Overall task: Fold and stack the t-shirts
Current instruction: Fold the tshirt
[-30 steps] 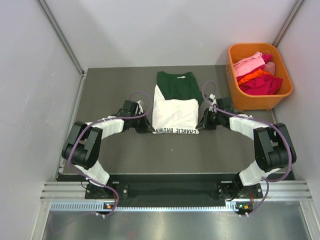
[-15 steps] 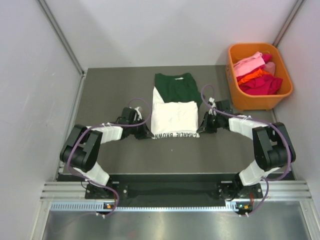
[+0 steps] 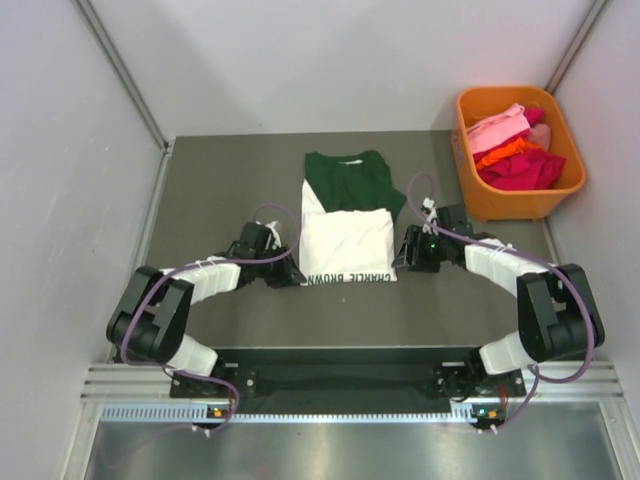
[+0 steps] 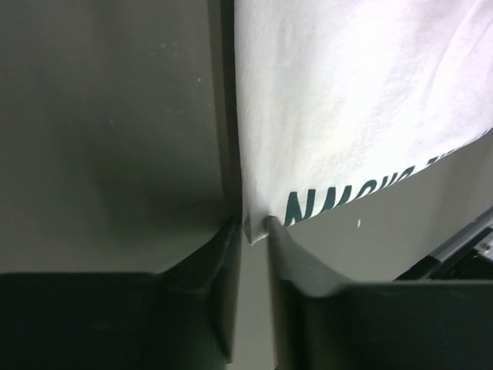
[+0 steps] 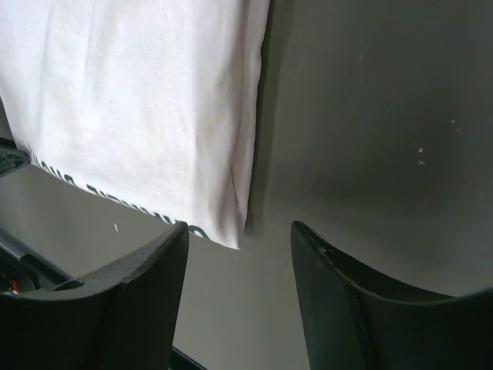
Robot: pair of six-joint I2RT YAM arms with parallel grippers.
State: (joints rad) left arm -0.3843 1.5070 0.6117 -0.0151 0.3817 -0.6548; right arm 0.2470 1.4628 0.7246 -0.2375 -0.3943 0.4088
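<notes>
The dark grey matte bench (image 3: 220,190) carries everything. At its 2 o'clock corner stands an orange plastic bin (image 3: 463,150), hard-walled with rounded corners, heaped with crumpled pink, red and orange cloth.

At the bench's middle lies the dark green and cream-white t-shirt (image 3: 347,180), soft cloth partly folded, with its collar toward 12 o'clock. The cream-white cloth is the lower part of the same t-shirt (image 3: 347,243), with dark printed lettering along its 6 o'clock edge.

The left gripper (image 4: 253,227) sits at the shirt's 7 o'clock corner. Its black jaws look drawn together on that thin layered corner, with only a narrow gap showing. The right gripper (image 5: 239,231) is at the 5 o'clock corner with its jaws wide apart. The cloth's corner lies between them, touching neither.

The step in hand looks like folding, with the fold not yet done. The next move likely calls for the right jaws to close on their corner. Both arms could then carry the limp cloth evenly toward 12 o'clock, keeping the edge taut so the folds do not slip open.
</notes>
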